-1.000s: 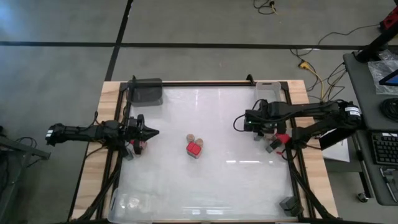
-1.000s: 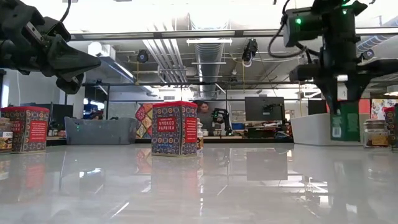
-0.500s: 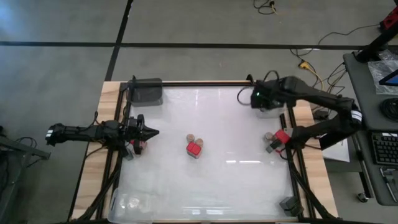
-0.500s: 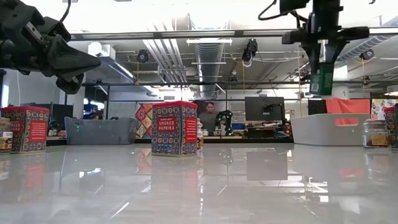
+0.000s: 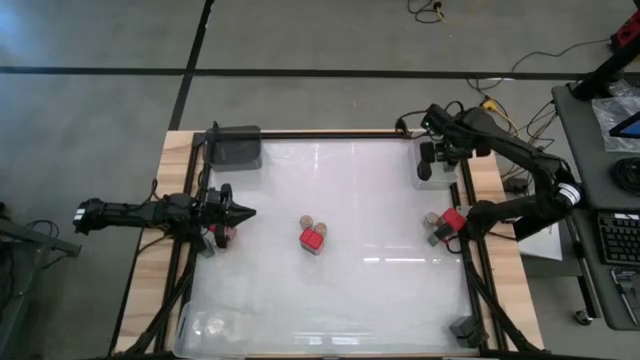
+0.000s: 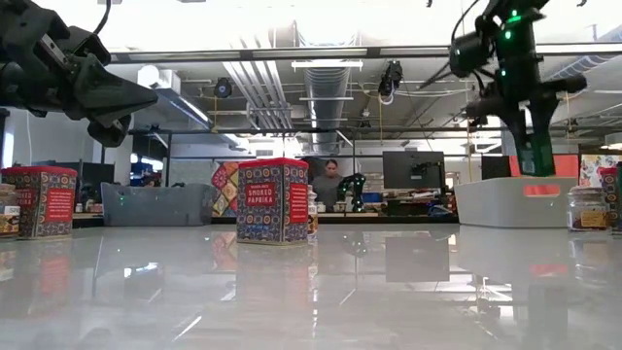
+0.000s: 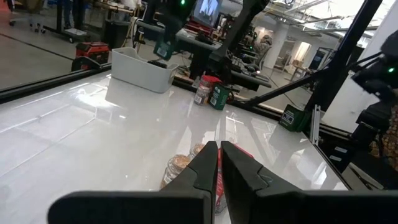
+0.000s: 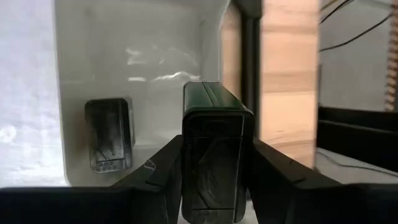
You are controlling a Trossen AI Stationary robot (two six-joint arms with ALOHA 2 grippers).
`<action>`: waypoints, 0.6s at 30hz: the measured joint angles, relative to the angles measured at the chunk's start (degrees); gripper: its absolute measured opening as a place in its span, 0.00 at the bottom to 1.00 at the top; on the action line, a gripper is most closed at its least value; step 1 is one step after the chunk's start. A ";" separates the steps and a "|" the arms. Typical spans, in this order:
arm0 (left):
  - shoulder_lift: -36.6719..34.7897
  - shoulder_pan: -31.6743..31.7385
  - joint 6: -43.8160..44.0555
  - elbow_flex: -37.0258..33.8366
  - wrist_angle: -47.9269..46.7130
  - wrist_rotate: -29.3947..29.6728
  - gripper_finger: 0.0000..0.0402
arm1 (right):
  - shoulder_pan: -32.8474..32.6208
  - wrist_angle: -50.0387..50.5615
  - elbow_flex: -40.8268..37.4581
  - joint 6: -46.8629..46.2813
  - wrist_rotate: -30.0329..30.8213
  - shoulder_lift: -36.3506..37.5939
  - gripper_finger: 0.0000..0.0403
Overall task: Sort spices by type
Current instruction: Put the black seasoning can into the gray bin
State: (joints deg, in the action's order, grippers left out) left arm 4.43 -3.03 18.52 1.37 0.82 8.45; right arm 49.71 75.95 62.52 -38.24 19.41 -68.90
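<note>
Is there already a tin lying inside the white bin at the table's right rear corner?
Yes. The right wrist view shows one dark tin lying flat on the white bin floor, while the right pincer holds another dark tin above it.

Grey bin point(image 5: 233, 146); white bin point(image 6: 505, 201); table point(image 5: 380, 300)

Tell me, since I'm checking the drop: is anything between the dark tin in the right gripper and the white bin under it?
Nothing visible. The right gripper holds the dark tin above the white bin. One similar tin already lies on the bin's floor, off to one side and not under the held tin.
</note>
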 joint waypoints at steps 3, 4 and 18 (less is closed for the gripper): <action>0.00 0.01 0.01 0.00 0.00 0.02 0.01 | 1.27 -2.99 -3.77 1.47 -0.51 0.00 0.32; 0.00 0.00 0.01 0.00 -0.02 0.00 0.01 | 1.44 -3.83 -4.86 1.60 -0.54 0.00 0.31; 0.00 0.01 0.01 0.00 0.00 0.01 0.01 | 2.88 -13.87 -10.10 4.77 -6.53 0.00 0.32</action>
State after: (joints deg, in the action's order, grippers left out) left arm 4.43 -3.02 18.54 1.37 0.82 8.46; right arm 52.59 62.07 52.42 -33.47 12.87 -68.90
